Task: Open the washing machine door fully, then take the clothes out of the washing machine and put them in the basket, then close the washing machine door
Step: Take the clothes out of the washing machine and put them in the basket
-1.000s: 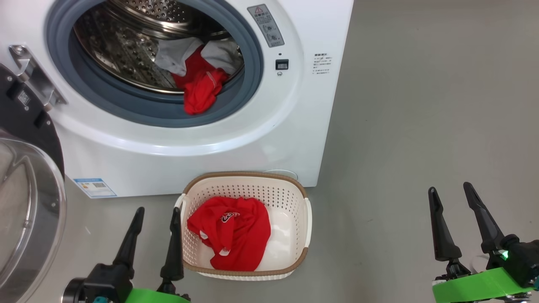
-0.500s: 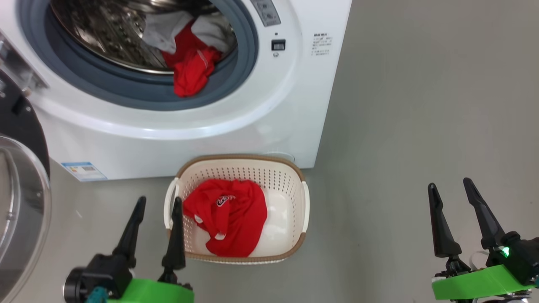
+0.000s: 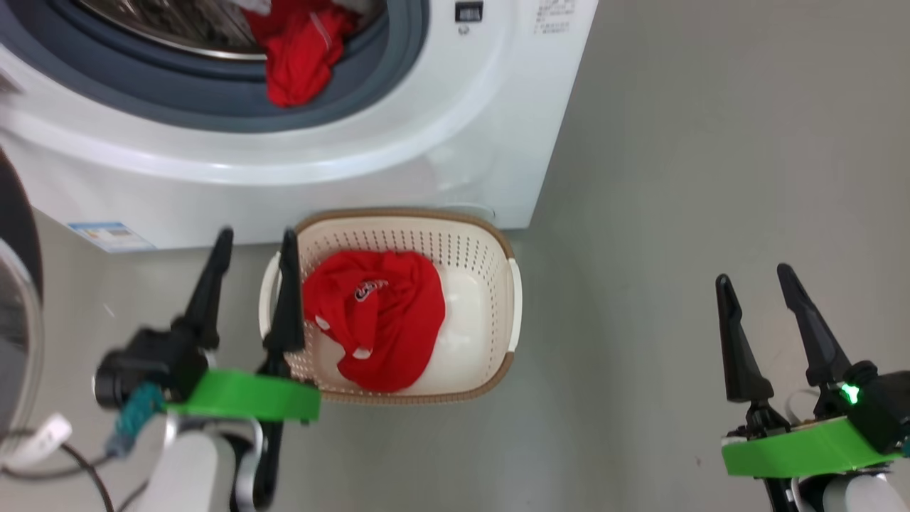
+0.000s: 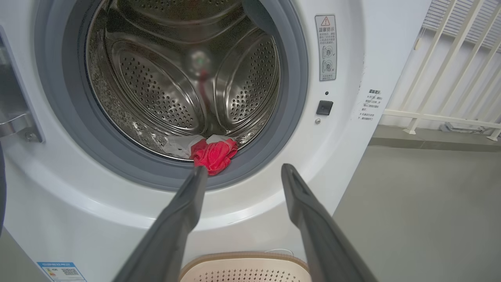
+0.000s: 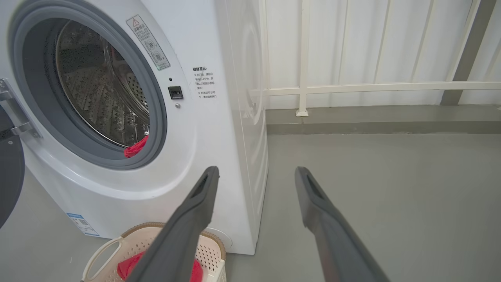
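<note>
Washing machine [image 3: 462, 163] stood white, its door [image 3: 15, 235] swung wide at left. The basket [image 3: 508, 306] sat on the floor [image 3: 711, 142] just before it, holding one red garment [image 3: 377, 320]. More clothes [image 4: 213, 154], red and white, lay at the drum's [image 4: 164, 90] front lip. Left gripper [image 3: 257, 232] and right gripper [image 3: 752, 274] hovered low, jaws apart, empty. A good reach would likely clear the grey gasket [image 4: 70, 117], then pinch those clothes deep.

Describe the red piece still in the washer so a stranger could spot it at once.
Find the big white washing machine and look into its open steel drum. At the bottom front edge a crumpled red garment droops over the grey gasket. Unlike the printed red shirt lying in the basket on the floor, it sits beside white fabric.
</note>
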